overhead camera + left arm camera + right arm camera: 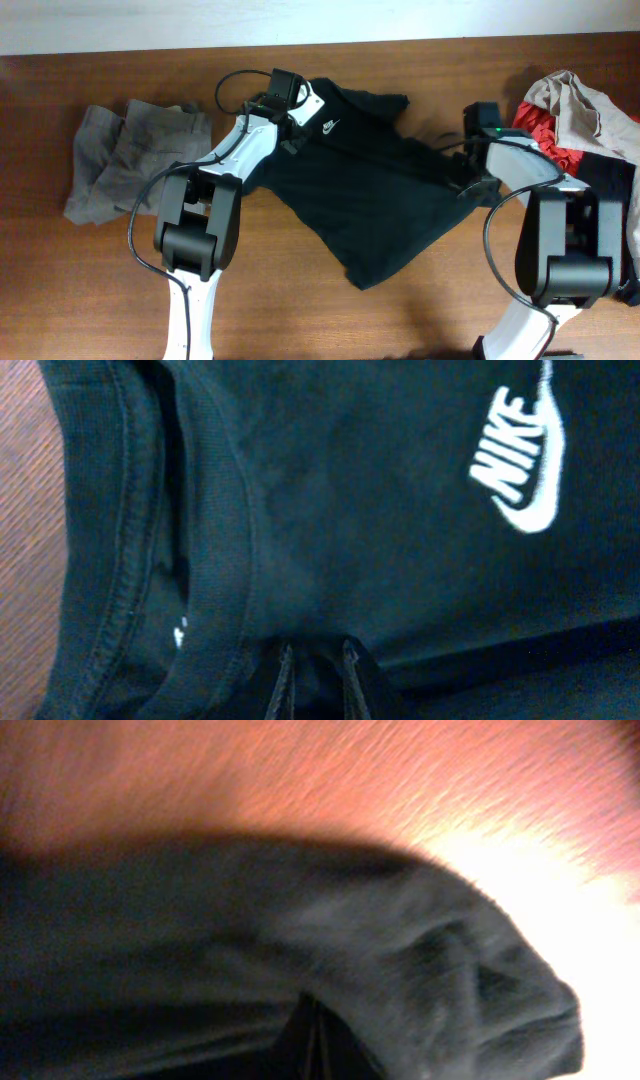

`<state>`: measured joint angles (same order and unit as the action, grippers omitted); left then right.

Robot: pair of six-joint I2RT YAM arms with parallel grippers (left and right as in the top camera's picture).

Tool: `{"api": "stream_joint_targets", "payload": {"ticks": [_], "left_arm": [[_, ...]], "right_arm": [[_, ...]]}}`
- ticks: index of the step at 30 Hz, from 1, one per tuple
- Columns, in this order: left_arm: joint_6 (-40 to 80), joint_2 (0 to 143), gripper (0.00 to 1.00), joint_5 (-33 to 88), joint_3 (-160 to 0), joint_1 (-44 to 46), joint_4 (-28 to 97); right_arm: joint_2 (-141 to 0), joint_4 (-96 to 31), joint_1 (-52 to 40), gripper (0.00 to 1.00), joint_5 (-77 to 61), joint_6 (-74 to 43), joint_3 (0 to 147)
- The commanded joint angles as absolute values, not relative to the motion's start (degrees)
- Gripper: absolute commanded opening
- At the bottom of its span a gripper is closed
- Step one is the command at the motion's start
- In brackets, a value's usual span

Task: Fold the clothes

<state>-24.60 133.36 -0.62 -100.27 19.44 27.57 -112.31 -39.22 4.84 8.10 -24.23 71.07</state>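
The clothes here are chiefly a black T-shirt [370,210] spread on the brown table, its white chest logo [328,127] near the top. My left gripper [296,128] sits at the shirt's neck. In the left wrist view its narrow jaws [315,660] pinch black fabric beside the ribbed collar [215,560], with the logo [520,460] to the upper right. My right gripper [465,184] is at the shirt's right edge. In the blurred right wrist view its jaws [312,1040] are shut, with a bunched fold of the shirt [200,950] coming out of them.
Grey trousers [130,160] lie crumpled at the left. A heap of red, beige and black pieces [580,120] sits at the right edge. Both arm bases stand at the front, and a black cable [240,85] loops behind the left wrist. A pale wall [320,20] borders the table's back.
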Motion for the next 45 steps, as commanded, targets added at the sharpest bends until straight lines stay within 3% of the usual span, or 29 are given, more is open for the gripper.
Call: {"api": "stream_joint_targets", "payload": {"ticks": [1,4,8,15,23,30,45], "left_arm": [[-22.81,134.23,0.17,-2.74,-100.38,18.61,28.38],[-19.38,134.23,0.18,-2.55,-100.99,19.00,29.19],[-18.68,133.62,0.27,-2.57,-102.63,19.84,30.59],[-18.68,130.28,0.35,-0.93,-107.39,20.16,34.00],[-21.08,129.45,0.19,15.38,-109.78,21.67,31.35],[-25.65,134.72,0.04,14.79,-109.78,23.49,22.44],[-24.91,143.85,0.00,11.51,-109.78,24.08,17.19]], "right_arm": [[-114.52,-35.53,8.08,0.04,11.38,-18.87,74.26],[-114.52,-34.46,8.27,0.04,7.60,-13.85,77.71],[-114.48,-36.29,8.27,0.08,3.49,-8.54,83.40],[-114.48,-53.84,8.16,0.10,-7.35,-7.90,95.90],[-114.50,-64.88,7.57,0.09,-15.11,-8.73,96.66],[-114.50,-67.33,6.07,0.09,-16.21,-9.45,96.64],[-114.50,-68.53,5.26,0.09,-15.88,-9.41,96.64]]}}
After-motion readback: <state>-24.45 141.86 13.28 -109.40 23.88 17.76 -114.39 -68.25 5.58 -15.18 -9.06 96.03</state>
